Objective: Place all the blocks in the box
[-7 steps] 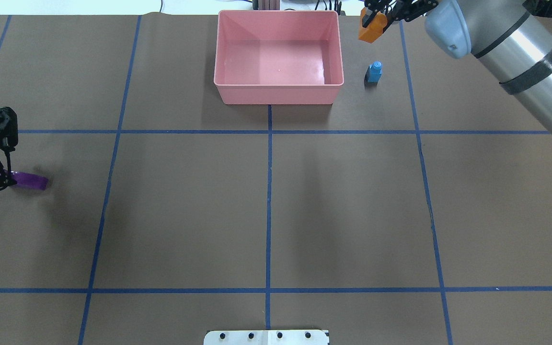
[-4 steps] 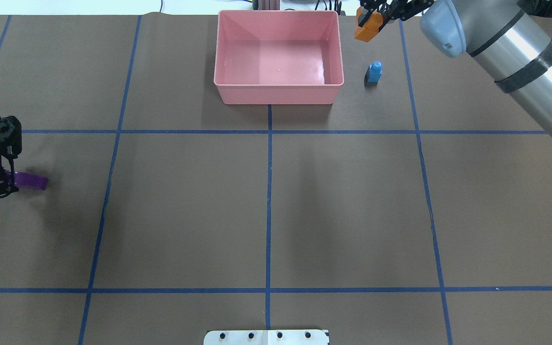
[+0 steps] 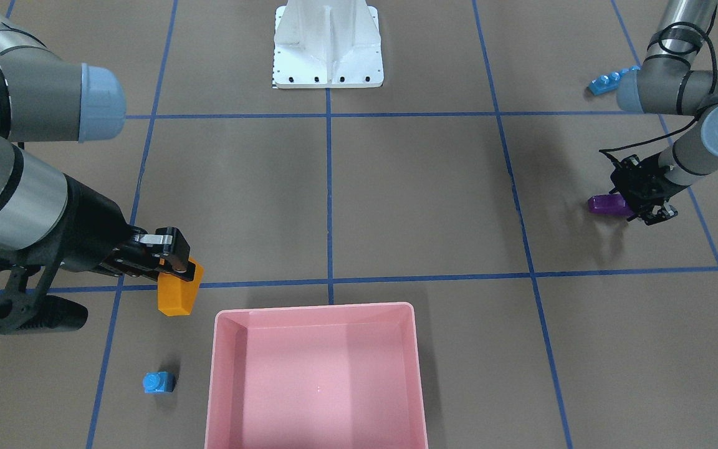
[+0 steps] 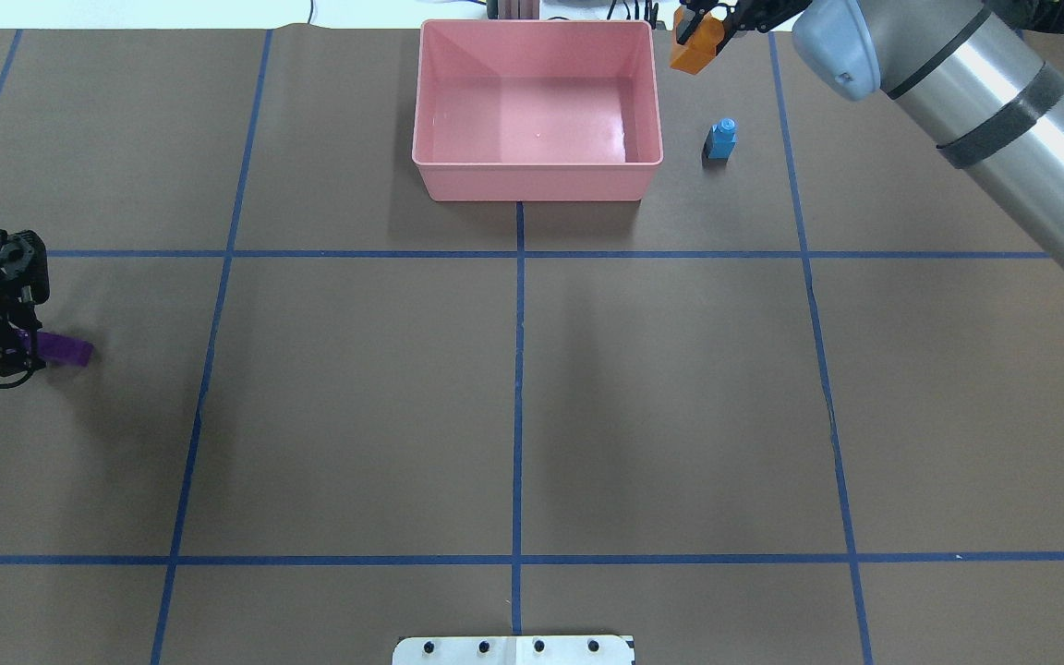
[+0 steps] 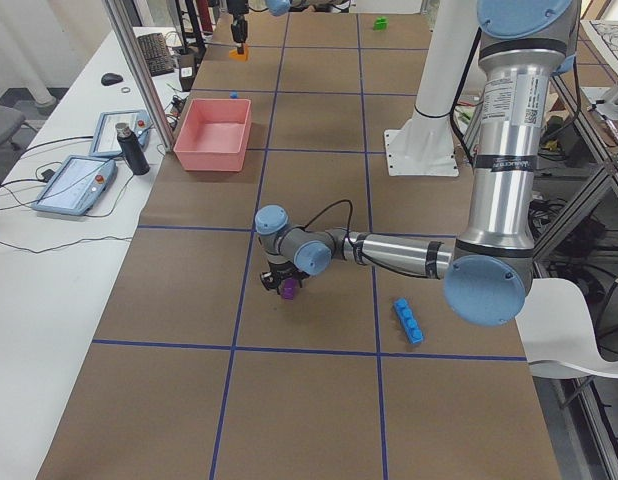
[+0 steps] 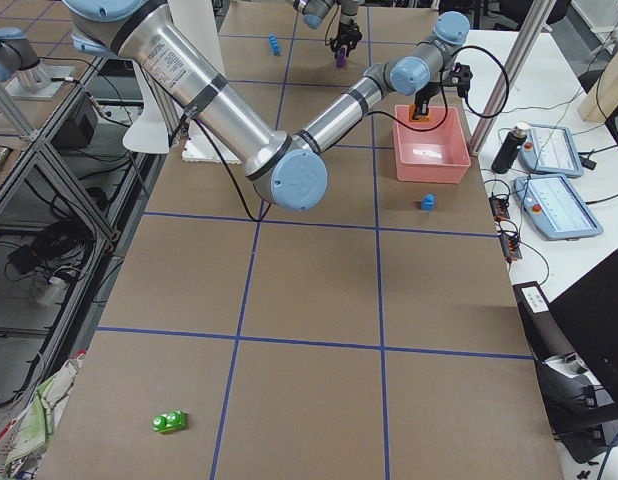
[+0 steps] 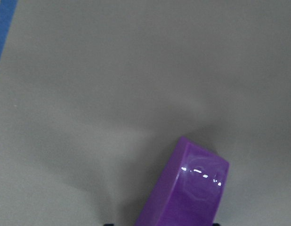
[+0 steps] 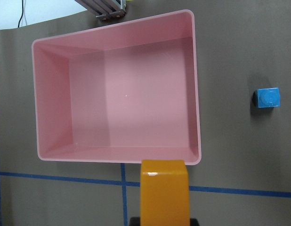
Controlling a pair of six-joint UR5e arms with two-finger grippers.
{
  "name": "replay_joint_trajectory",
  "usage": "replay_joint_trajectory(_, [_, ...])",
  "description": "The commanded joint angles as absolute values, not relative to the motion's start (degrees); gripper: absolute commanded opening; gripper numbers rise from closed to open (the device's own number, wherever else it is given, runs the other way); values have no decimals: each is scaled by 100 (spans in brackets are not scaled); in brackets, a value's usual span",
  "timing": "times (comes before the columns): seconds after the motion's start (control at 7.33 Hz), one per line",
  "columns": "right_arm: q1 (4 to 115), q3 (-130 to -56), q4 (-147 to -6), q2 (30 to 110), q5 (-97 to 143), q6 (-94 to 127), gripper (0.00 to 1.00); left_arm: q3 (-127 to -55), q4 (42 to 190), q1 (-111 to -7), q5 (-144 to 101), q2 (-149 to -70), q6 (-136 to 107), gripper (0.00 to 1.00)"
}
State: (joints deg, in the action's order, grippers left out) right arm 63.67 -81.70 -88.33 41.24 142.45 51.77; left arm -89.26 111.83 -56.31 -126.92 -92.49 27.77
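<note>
We see the right gripper clamped on the orange block, held in the air just outside the pink box, the small blue block on the tabletop beside the box, the left gripper down at the purple block, whether it grips we cannot tell

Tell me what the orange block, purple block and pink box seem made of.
The orange block: hard plastic, glossy; a bright glint sits near its top edge. The purple block: glossy plastic, perhaps slightly translucent; sharp white glints on it. The pink box: smooth moulded plastic, it seems, with a soft sheen; pale reflections on its floor, rounded corners.
</note>
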Motion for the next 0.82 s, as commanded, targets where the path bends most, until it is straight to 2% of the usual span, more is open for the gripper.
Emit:
replay_joint_trajectory(0.0, [6363,-8165,-8833,4096,14238,5177,0,-9253,11145,-5634,-12726,-9107,2244,0])
replay_joint_trajectory(0.27, [6320,-8156,-8798,4078,14108,5168,0,-10068,11127,-5660,-12735,-8853,1490,0])
replay_joint_trajectory(0.68, [5987,-6930,-7931,3342,13485,5168,0,-10660,11127,-5678,-13190,-8903,-48,0])
